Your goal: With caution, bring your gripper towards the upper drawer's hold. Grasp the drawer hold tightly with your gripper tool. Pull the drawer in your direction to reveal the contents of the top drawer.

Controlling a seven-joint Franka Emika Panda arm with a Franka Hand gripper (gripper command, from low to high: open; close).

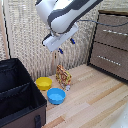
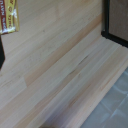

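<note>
The brown cabinet [image 1: 111,45] stands at the exterior view's right. Its upper drawer [image 1: 113,19] is shut. The drawer hold is too faint to make out there, and a dark line crosses that front. Lower fronts show pale bars [image 1: 115,32]. My gripper [image 1: 67,46] hangs under the white arm [image 1: 62,15] at top centre, well off to the left of the cabinet and high above the floor. Its blue-tipped fingers [image 1: 61,50] stand apart and hold nothing. The wrist view shows wood floor [image 2: 55,70] and a dark cabinet corner [image 2: 117,22], but no fingers.
A black open case [image 1: 17,95] fills the lower left. A yellow bowl [image 1: 43,83], a blue bowl [image 1: 56,95] and a snack bag [image 1: 63,76] sit on the wood floor below my gripper. The bag also shows in the wrist view [image 2: 7,16].
</note>
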